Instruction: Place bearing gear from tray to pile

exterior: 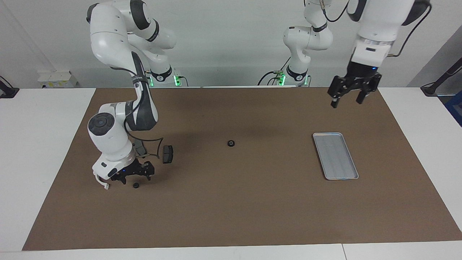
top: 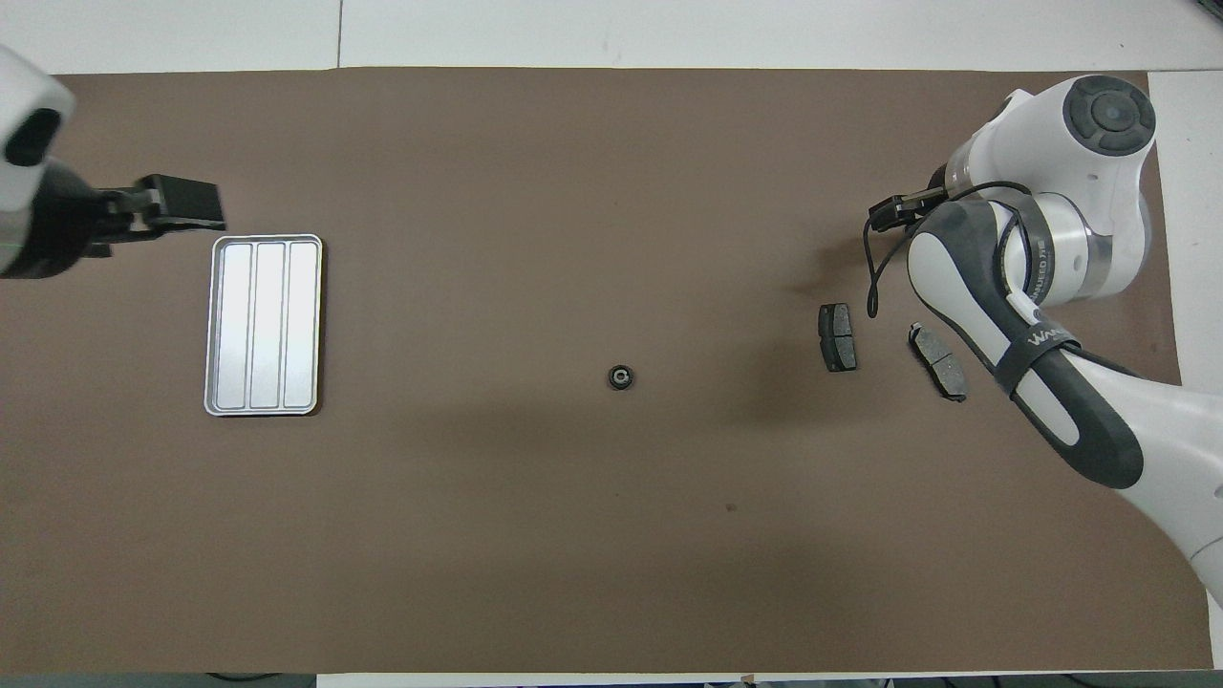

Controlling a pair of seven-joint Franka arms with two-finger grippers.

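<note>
I am seeing the tray (exterior: 335, 156) lying flat on the brown mat (exterior: 231, 202) toward the left arm's end of the table, its ribbed floor bare. One small dark bearing gear (exterior: 231, 143) is sitting alone on the mat near the table's middle, well apart from the tray.

A second small dark round part (exterior: 135, 185) is resting on the mat toward the right arm's end, just beside the right gripper (exterior: 134, 176). That gripper is hanging low, close to the mat, with its fingers spread and pinching nothing.

The pile is showing as two dark brake pads: one (exterior: 167, 154) is lying near the right gripper and nearer to the robots than it, and the other (top: 938, 361) is lying beside the first, largely hidden by the right arm in the facing view. A white curved piece (exterior: 102, 183) is poking out at the right gripper's side; I cannot tell what it is.

The left gripper (exterior: 349, 99) is moving up in the air, clear of the tray, fingers spread and holding nothing. The left arm is moving.
</note>
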